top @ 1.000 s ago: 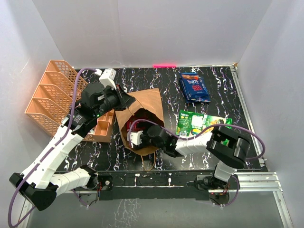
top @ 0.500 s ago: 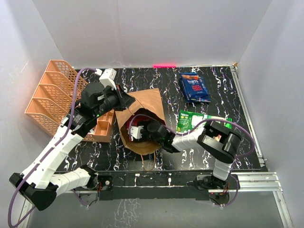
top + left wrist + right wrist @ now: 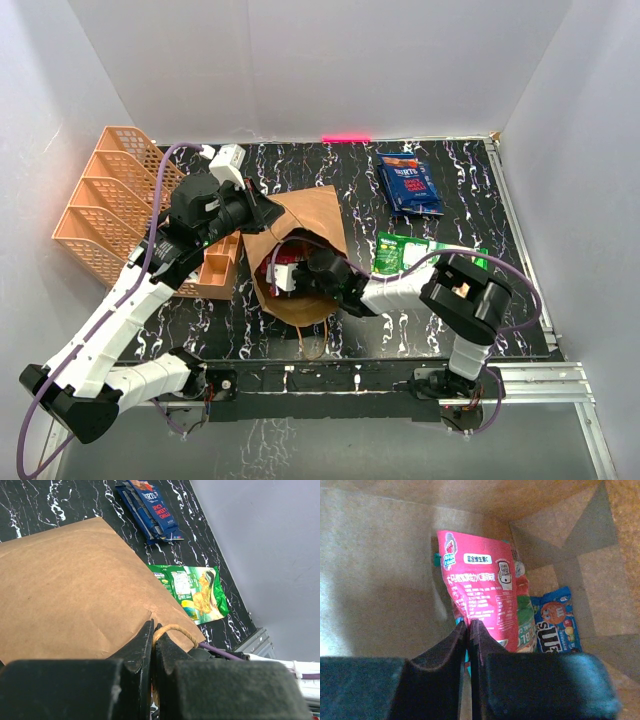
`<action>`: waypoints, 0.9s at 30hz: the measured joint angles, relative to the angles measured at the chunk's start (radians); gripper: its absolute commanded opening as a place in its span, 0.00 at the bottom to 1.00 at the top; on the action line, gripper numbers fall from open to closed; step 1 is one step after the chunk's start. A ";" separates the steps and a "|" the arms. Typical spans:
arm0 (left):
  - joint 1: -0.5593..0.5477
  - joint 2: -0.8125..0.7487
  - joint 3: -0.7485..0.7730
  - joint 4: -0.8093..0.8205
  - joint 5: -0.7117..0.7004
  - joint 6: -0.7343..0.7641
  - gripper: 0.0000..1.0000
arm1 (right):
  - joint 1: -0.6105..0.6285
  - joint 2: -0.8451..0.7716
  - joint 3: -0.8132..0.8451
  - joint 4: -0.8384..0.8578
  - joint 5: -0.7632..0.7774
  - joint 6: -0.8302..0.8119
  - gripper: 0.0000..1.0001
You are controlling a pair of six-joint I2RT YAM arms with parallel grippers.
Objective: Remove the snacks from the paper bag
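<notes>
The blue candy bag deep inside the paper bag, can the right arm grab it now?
Probably not yet. The right pincer is shut on the red packet, and the blue candy bag lies farther in, past it.

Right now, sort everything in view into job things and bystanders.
Job: paper bag; red packet and blue candy bag inside it; blue packets and green packet already out.
Lying about: orange trays.

One paper bag (image 3: 312, 215). Inside, three seen: one pink-red packet (image 3: 482, 592), one blue packet (image 3: 557, 622), one green-white packet (image 3: 524, 625). Right of frame: one green packet (image 3: 400, 252), one dark blue stack (image 3: 409, 184), number unclear. Left: one orange tray (image 3: 105, 205).
</notes>
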 measured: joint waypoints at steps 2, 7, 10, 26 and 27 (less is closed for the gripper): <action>0.000 0.000 0.000 -0.001 0.000 0.000 0.00 | 0.000 -0.012 0.000 -0.009 -0.013 0.005 0.08; 0.000 0.000 0.000 -0.003 -0.002 0.000 0.00 | 0.000 -0.041 0.000 -0.043 -0.031 0.025 0.08; 0.000 0.000 0.000 -0.007 -0.011 0.000 0.00 | 0.000 -0.088 -0.001 -0.083 -0.056 0.039 0.08; 0.000 0.004 0.000 -0.009 -0.055 -0.008 0.00 | 0.000 -0.646 -0.032 -0.587 -0.378 0.266 0.08; 0.000 0.005 0.000 -0.009 -0.061 -0.008 0.00 | 0.001 -0.690 -0.032 -0.628 -0.387 0.300 0.08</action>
